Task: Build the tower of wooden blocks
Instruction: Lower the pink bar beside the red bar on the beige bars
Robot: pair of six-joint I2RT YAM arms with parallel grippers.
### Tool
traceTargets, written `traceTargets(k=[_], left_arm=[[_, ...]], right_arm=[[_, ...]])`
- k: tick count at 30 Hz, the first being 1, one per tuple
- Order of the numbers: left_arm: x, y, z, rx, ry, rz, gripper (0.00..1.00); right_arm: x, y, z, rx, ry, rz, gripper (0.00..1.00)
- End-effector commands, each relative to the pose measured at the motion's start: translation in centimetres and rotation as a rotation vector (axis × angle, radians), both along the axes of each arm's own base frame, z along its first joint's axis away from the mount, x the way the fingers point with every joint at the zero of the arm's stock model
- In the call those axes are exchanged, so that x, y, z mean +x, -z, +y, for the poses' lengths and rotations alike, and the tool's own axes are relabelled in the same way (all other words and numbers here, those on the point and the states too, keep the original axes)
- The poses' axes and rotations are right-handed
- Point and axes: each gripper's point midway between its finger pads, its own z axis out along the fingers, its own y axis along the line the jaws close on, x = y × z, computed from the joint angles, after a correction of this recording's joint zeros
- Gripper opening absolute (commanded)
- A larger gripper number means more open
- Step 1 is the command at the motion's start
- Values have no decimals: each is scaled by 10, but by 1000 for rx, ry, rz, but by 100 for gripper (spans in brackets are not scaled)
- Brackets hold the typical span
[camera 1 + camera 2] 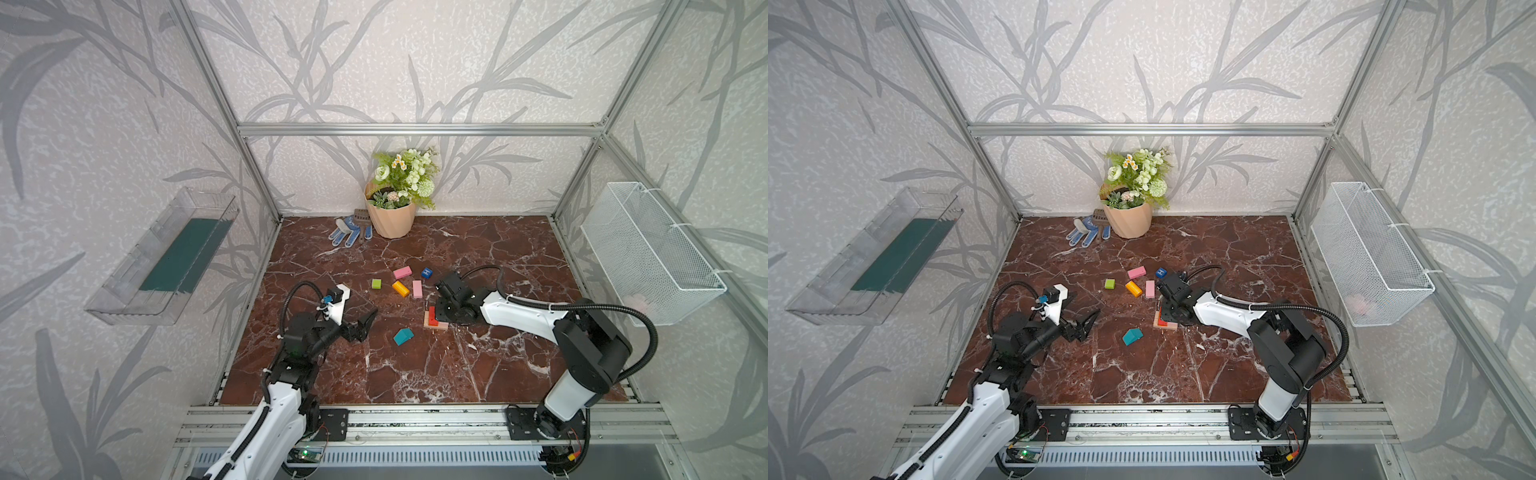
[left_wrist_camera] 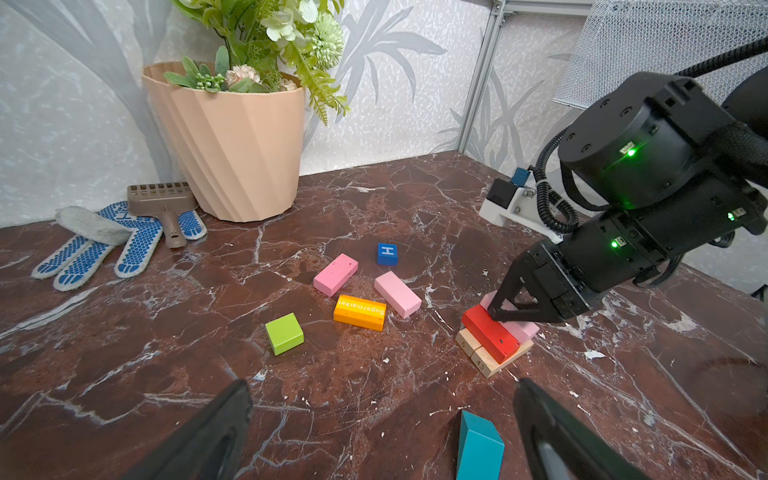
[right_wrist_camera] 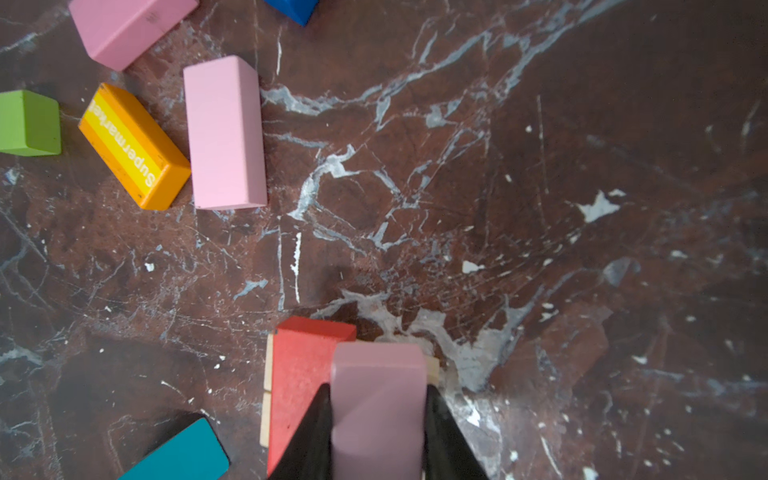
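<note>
**Seating the pink block on the tower's second layer**

The tower (image 1: 435,321) is two layers so far. Two tan base blocks (image 2: 478,358) are laid side by side, and a red block (image 2: 490,333) is set across one half of them. A pink block (image 3: 376,365) is pinched across its narrow width by the right gripper (image 3: 378,392). It is lined up lengthwise beside the red block, over the bare half of the base. Whether it is fully down on the tan cannot be told.

For a clean placement:
- The pink block is best held parallel to the red one, with its ends level with the base edges.
- It should be pressed flat before the jaws are parted.
- A straight upward withdrawal is advised. The finger on the red side looks close enough to nudge that block.

Just beside the tower, on the left arm's side, a teal house-shaped piece (image 1: 403,336) is noted. The left gripper (image 2: 382,386) is beyond it, jaws spread wide, nothing held.

Behind the tower lie two loose pink blocks (image 1: 402,272), an orange block (image 1: 400,288) and a blue "H" cube (image 1: 427,272). A green cube (image 1: 376,284) lies farther out.

Well apart from the tower, at the back wall, are a flowerpot (image 1: 390,218) and gloves (image 1: 345,233).
</note>
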Motion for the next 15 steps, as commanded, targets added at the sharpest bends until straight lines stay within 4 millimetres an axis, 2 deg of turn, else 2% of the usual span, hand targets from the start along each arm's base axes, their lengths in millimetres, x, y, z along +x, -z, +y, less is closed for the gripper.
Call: traceTargets(k=[1,5,12,15], left_arm=[[0,-9,0,0,2,-45,99],[-1,-9,-2,1,12,-47,99],[0,-9,-2,2,10,-43,99],[-1,-9,-2,1,13,-44,99]], right_arm=[[3,-5,4,0,3,-5,17],[1,-3,0,-12,9,-10,22],[1,-6,2,0,2,-11,47],[1,-7,5,12,-7,-14,48]])
